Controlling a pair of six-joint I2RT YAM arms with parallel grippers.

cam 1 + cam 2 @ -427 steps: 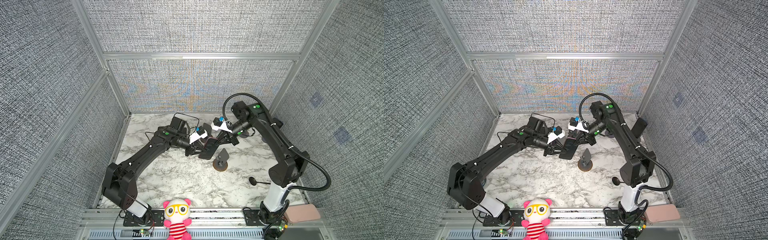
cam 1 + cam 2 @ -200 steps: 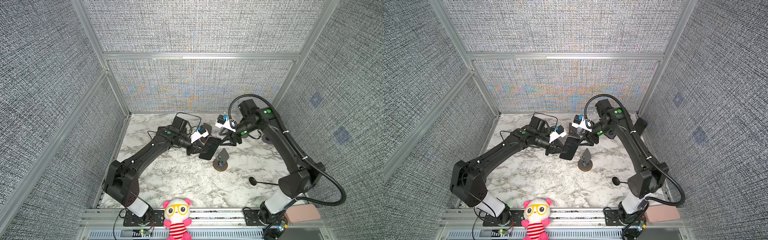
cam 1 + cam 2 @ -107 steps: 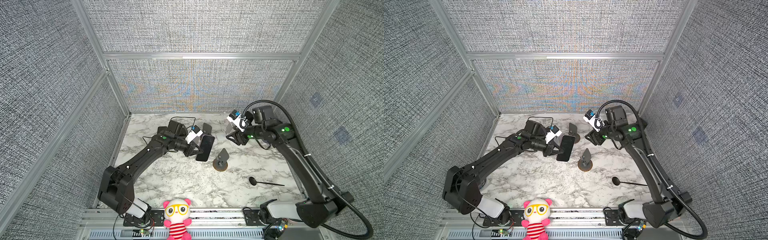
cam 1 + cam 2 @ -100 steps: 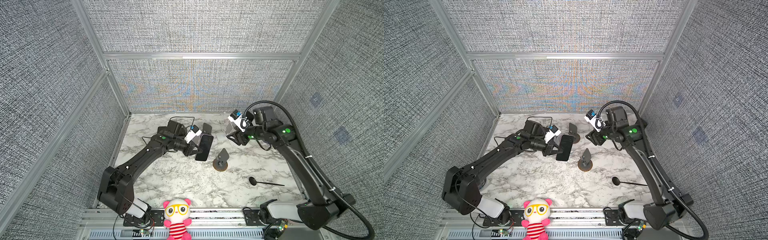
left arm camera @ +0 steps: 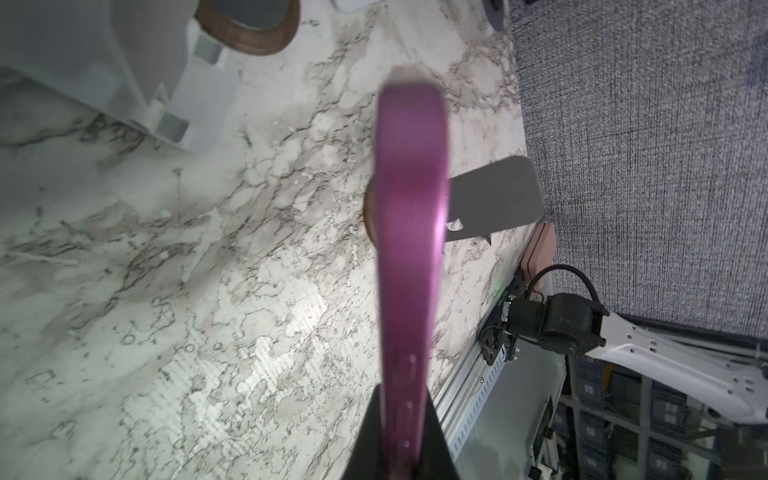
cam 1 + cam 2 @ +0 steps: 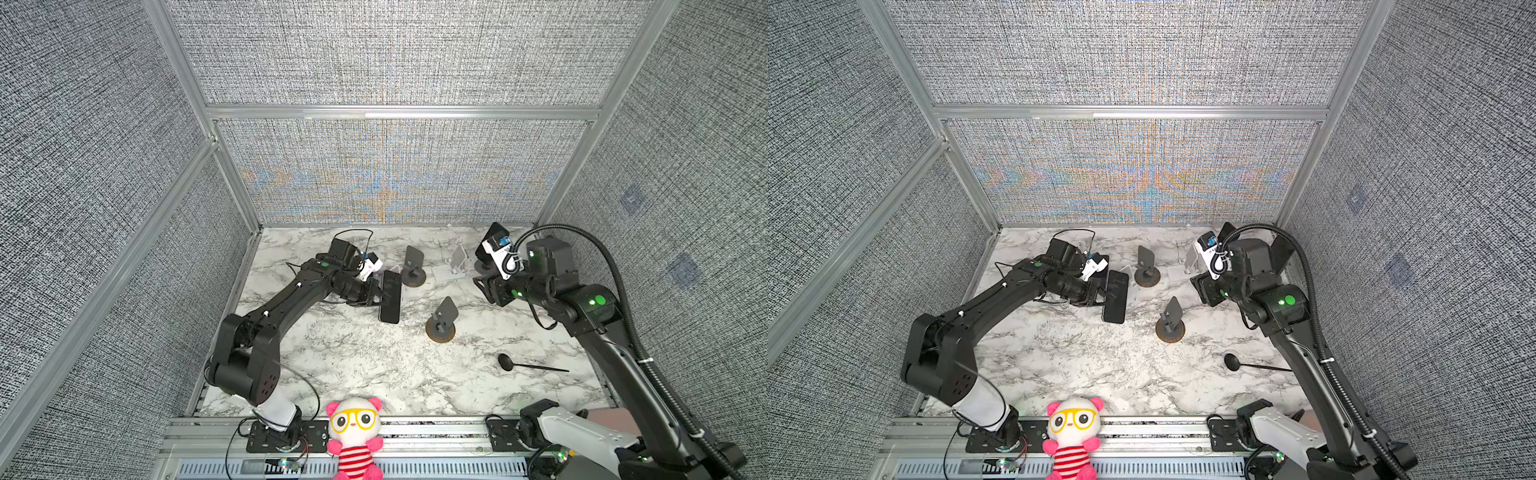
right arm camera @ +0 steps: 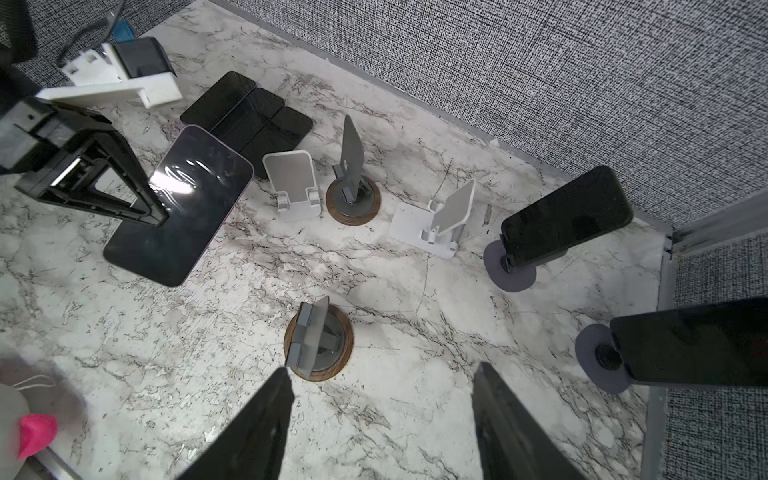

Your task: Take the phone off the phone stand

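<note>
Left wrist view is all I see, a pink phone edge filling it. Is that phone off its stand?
Observer: Yes. In both top views the left gripper holds the phone apart from the nearest stand, which is bare.
Operator: And the right gripper?
Observer: In the right wrist view the right gripper has its jaws open and empty above the table.
Operator: Any other phones on stands?
Observer: Yes. A second phone and a third phone sit on stands near the right wall.
</note>
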